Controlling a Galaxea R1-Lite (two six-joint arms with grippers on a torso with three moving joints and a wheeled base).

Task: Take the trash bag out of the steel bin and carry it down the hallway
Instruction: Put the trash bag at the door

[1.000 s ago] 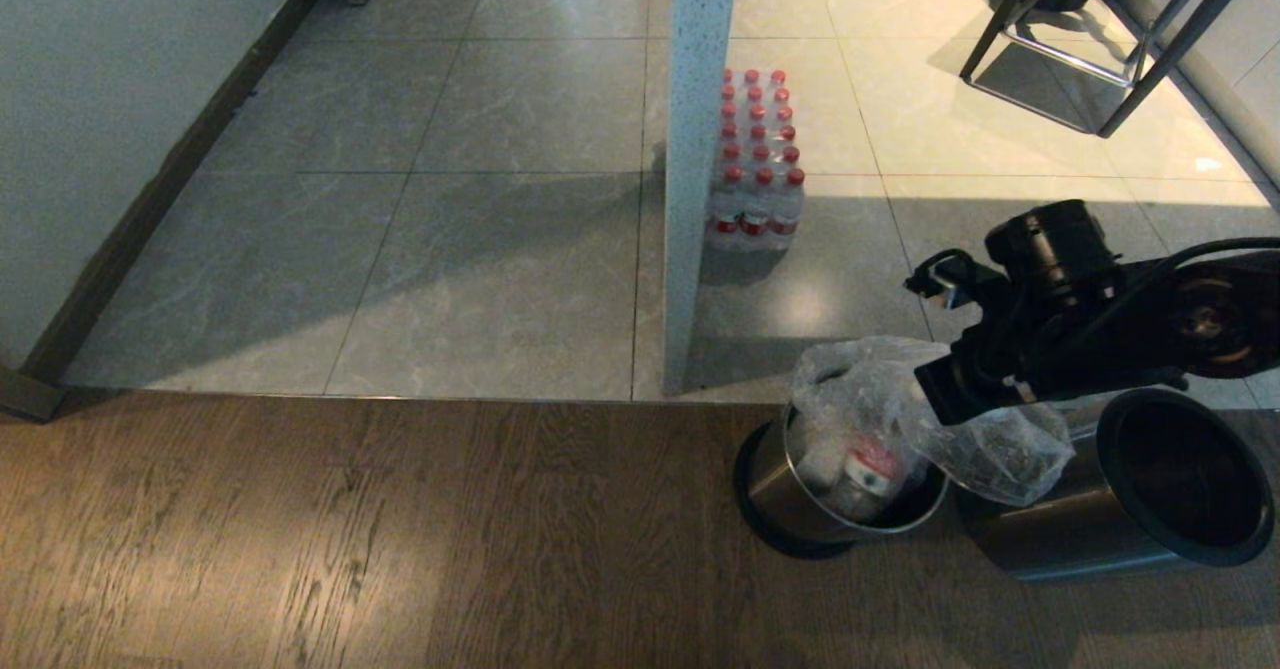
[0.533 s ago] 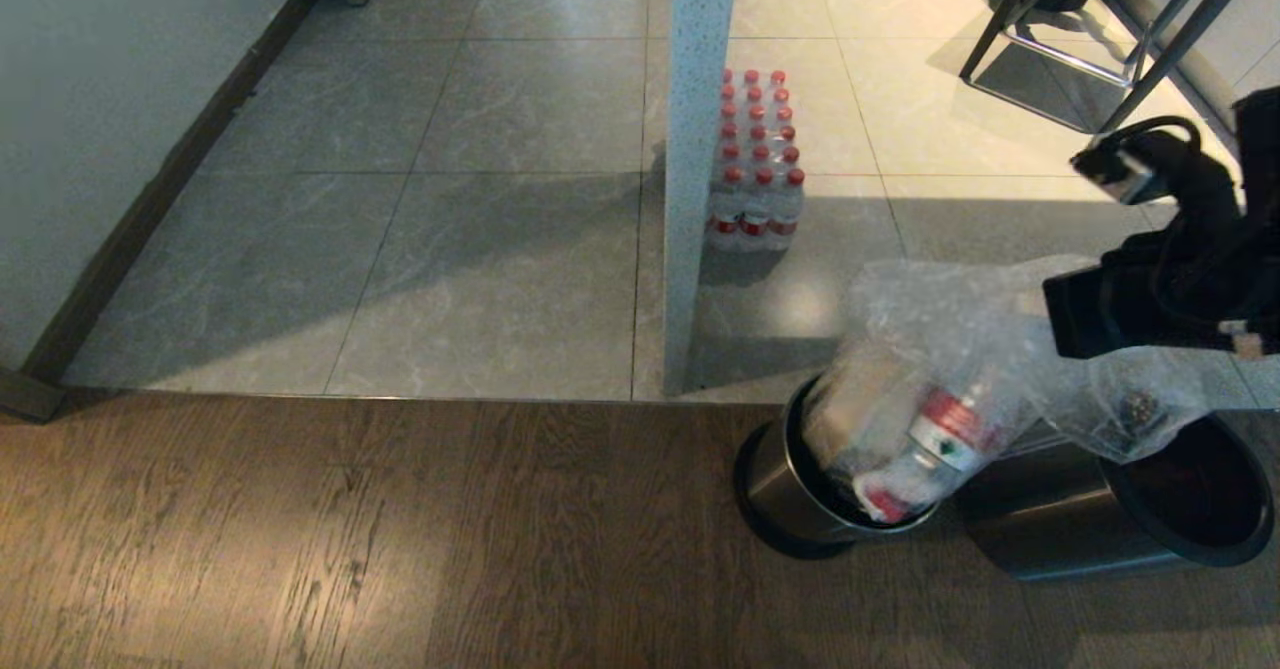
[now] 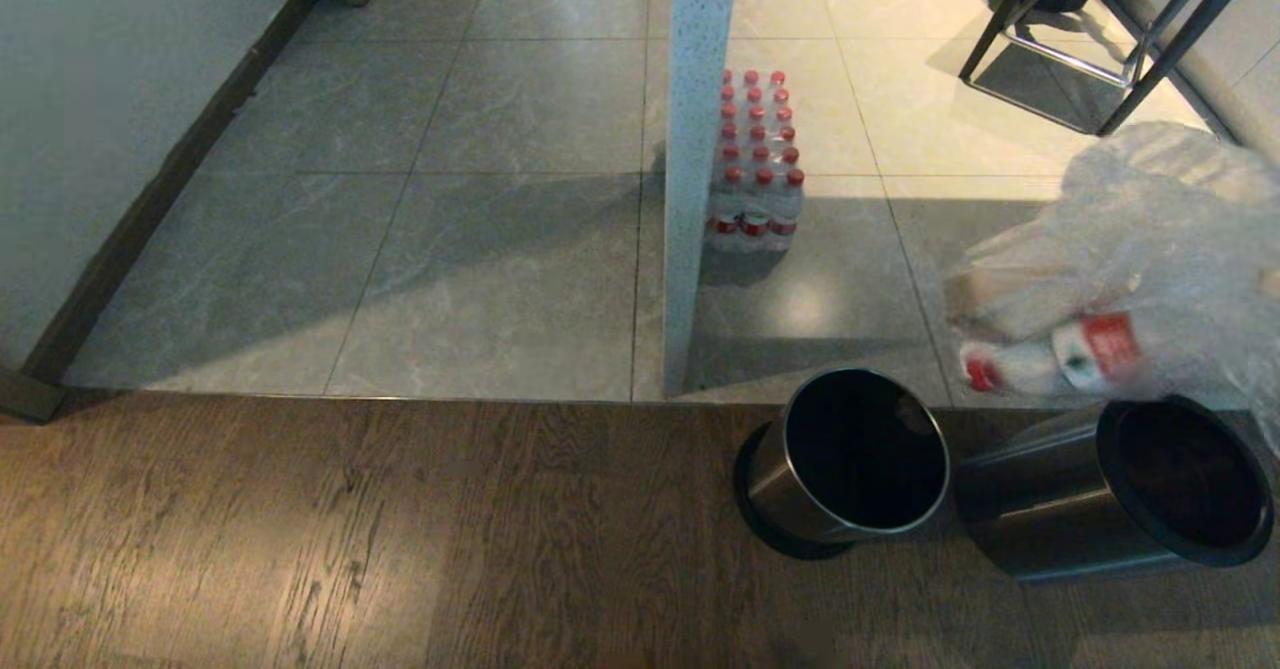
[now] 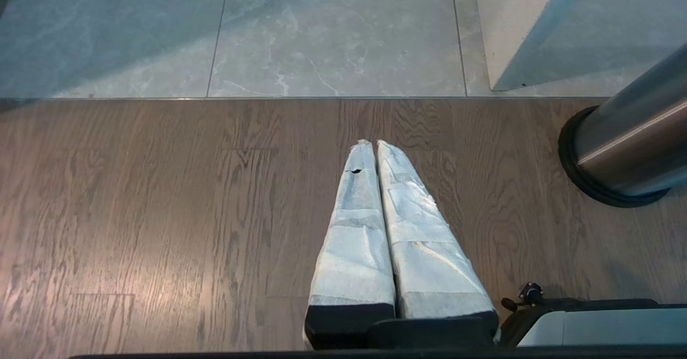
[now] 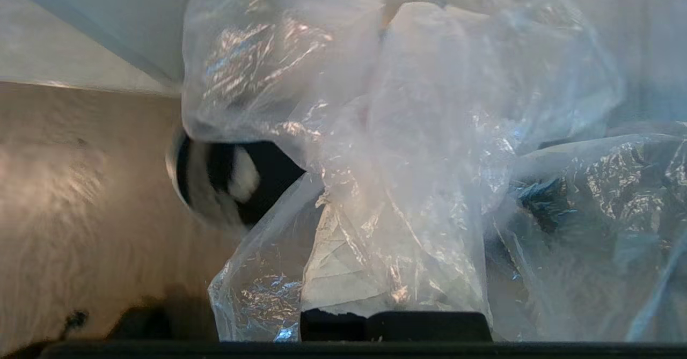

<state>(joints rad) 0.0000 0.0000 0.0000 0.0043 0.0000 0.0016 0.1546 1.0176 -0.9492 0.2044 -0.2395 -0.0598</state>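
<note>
Two steel bins were counted on the wood-plank floor: one steel bin (image 3: 850, 459) standing upright and a second bin (image 3: 1120, 484) also upright just beside it. One trash bag (image 3: 1130, 269) was seen, clear, with one red-labelled item (image 3: 1095, 349) showing through it. One shrink-wrapped pack of red-capped bottles (image 3: 755, 164) was counted on the tiles, beside one speckled white post (image 3: 695, 149); the bottles could not be counted exactly.

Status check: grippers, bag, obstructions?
Right gripper shut on trash bag, clear of steel bin. Left gripper shut, parked low. Pillar, bottle pack ahead.
</note>
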